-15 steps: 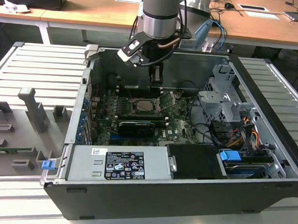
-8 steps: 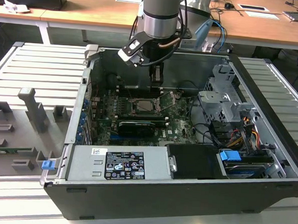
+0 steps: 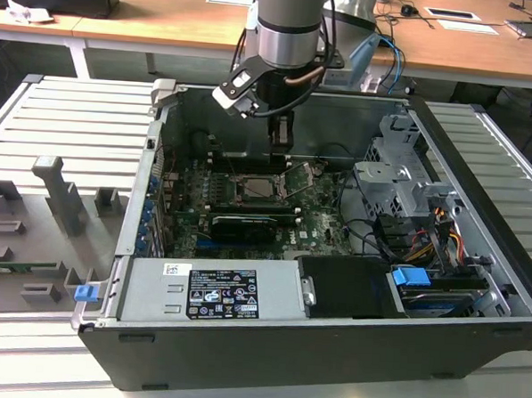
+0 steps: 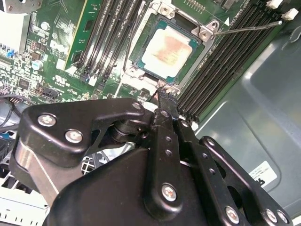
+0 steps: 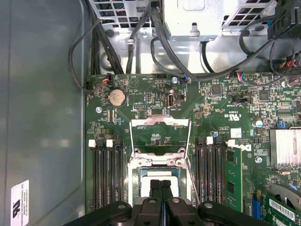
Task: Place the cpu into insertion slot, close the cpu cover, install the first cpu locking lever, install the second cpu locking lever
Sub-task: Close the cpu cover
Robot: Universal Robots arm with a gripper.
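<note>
Flanking cpu (image 4: 168,49), memory slots (image 4: 221,66), cpu cover (image 5: 160,121) open

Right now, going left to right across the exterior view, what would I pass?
Tall grey block → computer case's left wall → the insertion slot → silver drive cage → case's right wall.

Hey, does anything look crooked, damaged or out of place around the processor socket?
Nothing looks damaged or askew. The chip lies flat and square in its socket, beneath the shut gripper. The cover stands hinged open and a thin lever sticks out unlatched: unfinished work, not a fault.
</note>
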